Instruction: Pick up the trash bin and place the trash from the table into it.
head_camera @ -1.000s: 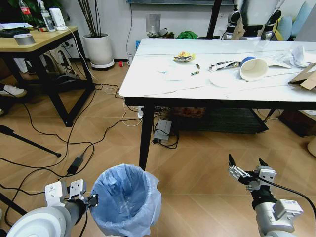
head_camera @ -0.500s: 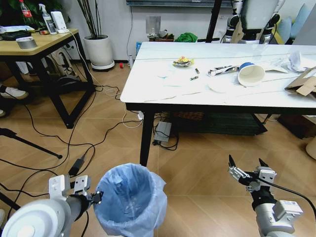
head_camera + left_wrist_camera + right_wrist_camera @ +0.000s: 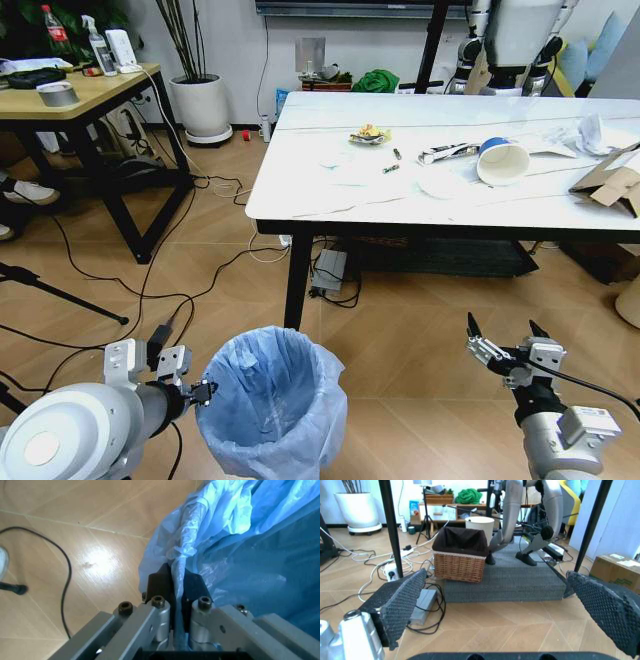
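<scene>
The trash bin (image 3: 272, 400), lined with a crinkled blue bag (image 3: 240, 543), is low in the head view, in front of the table's near left leg. My left gripper (image 3: 201, 389) (image 3: 174, 579) is shut on its rim, with the bag's edge pinched between the fingers. The bin's bottom is out of view. My right gripper (image 3: 506, 343) (image 3: 500, 603) hangs open over the floor, holding nothing. On the white marble table (image 3: 300, 195) lies the trash: a blue-banded paper cup (image 3: 502, 162) on its side, a cardboard box (image 3: 610, 183), white tissues (image 3: 592, 131), a wrapper (image 3: 447, 153) and a yellow scrap (image 3: 371, 133).
A wooden desk (image 3: 80, 95) stands at the left, with cables (image 3: 150, 290) strewn over the floor beside it. Under the table are a wicker basket (image 3: 460, 558) and a grey mat (image 3: 505, 583). A white planter (image 3: 200, 100) stands by the back wall.
The whole picture has shifted downward as the camera moved. My left gripper, with the bin's rim in it, has gone slightly up and to the right. The right gripper has stayed open.
</scene>
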`<state>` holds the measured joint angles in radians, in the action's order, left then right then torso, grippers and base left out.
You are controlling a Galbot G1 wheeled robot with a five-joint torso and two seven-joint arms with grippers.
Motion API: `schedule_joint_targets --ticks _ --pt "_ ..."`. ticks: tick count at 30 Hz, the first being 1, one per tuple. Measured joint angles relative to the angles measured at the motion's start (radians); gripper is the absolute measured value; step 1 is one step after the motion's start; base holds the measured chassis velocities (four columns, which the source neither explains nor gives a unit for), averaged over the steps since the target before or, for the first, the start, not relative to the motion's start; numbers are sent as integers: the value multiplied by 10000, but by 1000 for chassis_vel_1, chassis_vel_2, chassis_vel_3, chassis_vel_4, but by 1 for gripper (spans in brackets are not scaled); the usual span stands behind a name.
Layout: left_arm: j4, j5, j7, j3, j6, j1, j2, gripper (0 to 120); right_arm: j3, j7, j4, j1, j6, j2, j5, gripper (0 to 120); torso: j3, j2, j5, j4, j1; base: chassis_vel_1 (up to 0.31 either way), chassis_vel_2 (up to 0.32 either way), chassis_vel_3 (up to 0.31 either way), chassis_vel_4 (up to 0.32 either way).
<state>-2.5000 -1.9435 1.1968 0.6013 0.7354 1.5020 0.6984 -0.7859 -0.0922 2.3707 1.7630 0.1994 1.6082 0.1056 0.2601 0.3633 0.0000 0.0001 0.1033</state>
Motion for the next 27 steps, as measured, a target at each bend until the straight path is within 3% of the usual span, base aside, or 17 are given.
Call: schedule_joint_targets --ticks 10,27 --pt "0 3 73 -327 0 -243 -257 0 -19 28 147 -2 40 0 91 100 279 426 0 0 146 0 0 0 0" --pt "0 9 76 -328 0 -245 -127 0 63 85 553 122 111 0 209 100 713 1076 0 -1 361 0 0 0 0"
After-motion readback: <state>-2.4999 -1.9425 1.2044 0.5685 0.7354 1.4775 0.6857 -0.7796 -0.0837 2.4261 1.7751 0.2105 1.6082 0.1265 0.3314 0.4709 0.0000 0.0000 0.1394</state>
